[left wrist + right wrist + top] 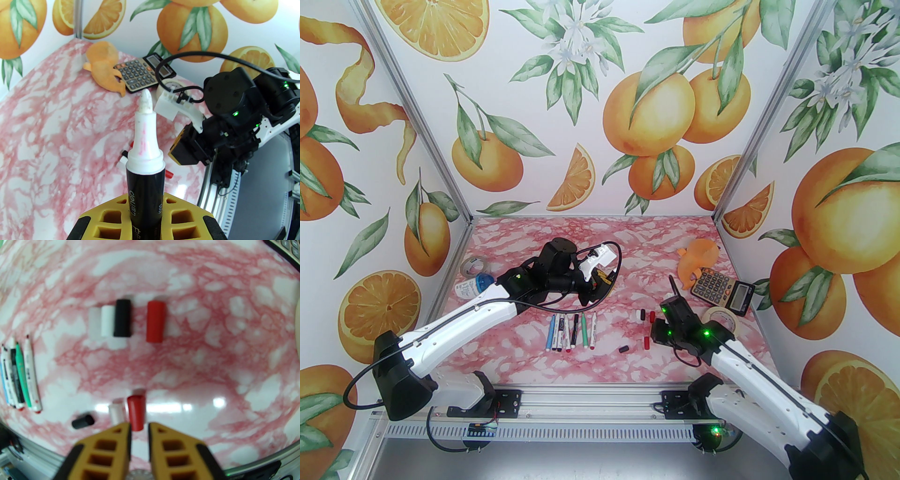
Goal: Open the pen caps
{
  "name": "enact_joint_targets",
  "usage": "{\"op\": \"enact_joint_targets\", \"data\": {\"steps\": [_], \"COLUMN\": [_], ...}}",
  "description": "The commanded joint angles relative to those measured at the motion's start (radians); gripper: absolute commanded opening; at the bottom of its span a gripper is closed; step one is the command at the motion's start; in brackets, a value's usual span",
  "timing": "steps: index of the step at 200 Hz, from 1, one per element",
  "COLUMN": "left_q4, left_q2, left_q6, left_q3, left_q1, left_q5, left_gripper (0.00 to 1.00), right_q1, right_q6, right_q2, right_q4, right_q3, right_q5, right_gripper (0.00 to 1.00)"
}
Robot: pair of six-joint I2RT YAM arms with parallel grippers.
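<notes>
I had the left gripper (145,201) clamped on the black pen (144,182), its bare white nib (145,100) pointing to 12 o'clock in the wrist view, cap already off. The right gripper (139,427) had its fingers a little apart with nothing between them. A red cap (136,412) lay just off the tips at 12 o'clock, with more loose caps (121,318) further up.

From above, the other pens (572,333) lay in a row at 6 o'clock of the left gripper. My worry was the set-down: I could nudge that row, or smear the nib on the table (604,243). A low right wrist could send the round caps rolling.
</notes>
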Motion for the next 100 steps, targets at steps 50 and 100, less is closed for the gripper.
{"op": "enact_joint_targets", "data": {"steps": [50,100], "left_q4": [0.024,0.023], "left_q2": [0.003,0.009], "left_q6": [0.010,0.009], "left_q3": [-0.012,-0.012], "left_q1": [-0.006,-0.007], "left_q5": [0.022,0.025], "left_gripper": [0.02,0.02], "right_q1": [0.019,0.019], "right_q6": [0.024,0.023], "right_q2": [0.146,0.212], "right_q4": [0.105,0.124], "right_q3": [-0.024,-0.042], "right_q5": [0.056,0.084], "right_gripper": [0.18,0.19]}}
